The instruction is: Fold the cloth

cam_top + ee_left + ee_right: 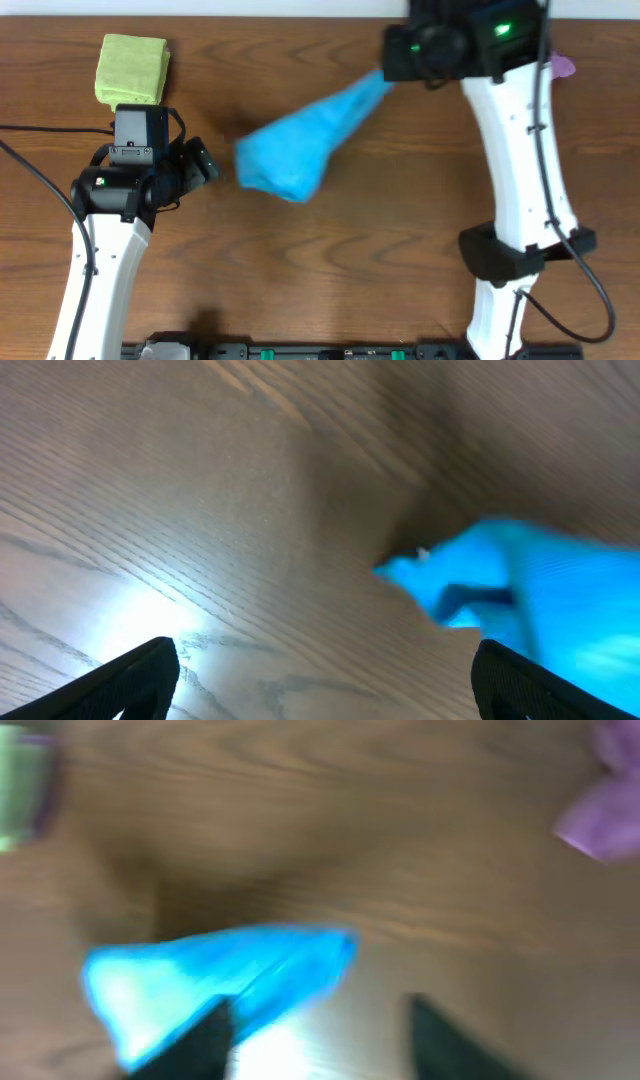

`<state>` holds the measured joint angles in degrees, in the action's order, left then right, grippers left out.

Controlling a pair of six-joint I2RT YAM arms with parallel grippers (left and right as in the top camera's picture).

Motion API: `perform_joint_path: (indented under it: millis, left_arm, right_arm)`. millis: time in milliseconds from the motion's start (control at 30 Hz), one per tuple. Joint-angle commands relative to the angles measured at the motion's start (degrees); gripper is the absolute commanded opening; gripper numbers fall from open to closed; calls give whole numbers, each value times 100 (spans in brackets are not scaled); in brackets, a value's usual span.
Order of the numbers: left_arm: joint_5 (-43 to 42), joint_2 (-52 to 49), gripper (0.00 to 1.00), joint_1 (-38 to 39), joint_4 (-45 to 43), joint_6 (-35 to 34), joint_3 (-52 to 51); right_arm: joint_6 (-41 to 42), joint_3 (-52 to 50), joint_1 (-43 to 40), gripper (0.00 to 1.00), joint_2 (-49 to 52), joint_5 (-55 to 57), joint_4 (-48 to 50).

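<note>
The sky-blue cloth (pixel 300 140) is in the air over mid-table, with one corner drawn out up and to the right toward my right gripper (pixel 392 62). In the blurred right wrist view the cloth (pixel 210 975) sits against the left finger (pixel 195 1040). That gripper (pixel 320 1040) is open, with the cloth's drawn-out corner between its fingers. My left gripper (pixel 208 166) is open just left of the cloth's bunched end. In the left wrist view the gripper (pixel 325 685) has only table between its fingers, and the cloth (pixel 520 600) is ahead to the right.
A folded lime-green cloth (pixel 132 68) rests at the back left, behind the left arm. A purple cloth (pixel 565 67) peeks out at the back right, and is also in the right wrist view (pixel 600 815). Cables run off the left edge.
</note>
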<state>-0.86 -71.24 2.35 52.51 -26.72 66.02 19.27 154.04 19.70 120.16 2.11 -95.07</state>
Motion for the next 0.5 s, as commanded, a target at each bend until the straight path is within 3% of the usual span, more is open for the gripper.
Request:
perform_joint_path:
  millis: [0, 133, 300, 467]
  left_arm:
    - [103, 7, 95, -20, 17, 98, 68]
    - [83, 7, 95, -20, 24, 98, 68]
    - [85, 7, 95, -20, 37, 98, 68]
    - [111, 7, 95, -20, 39, 101, 68]
  right_arm:
    - [299, -120, -236, 99, 229, 323, -212]
    - [238, -227, -291, 99, 264, 323, -221]
    - [-404, -835, -107, 98, 271, 170, -192]
    - [-1150, -2098, 358, 67, 271, -280, 275]
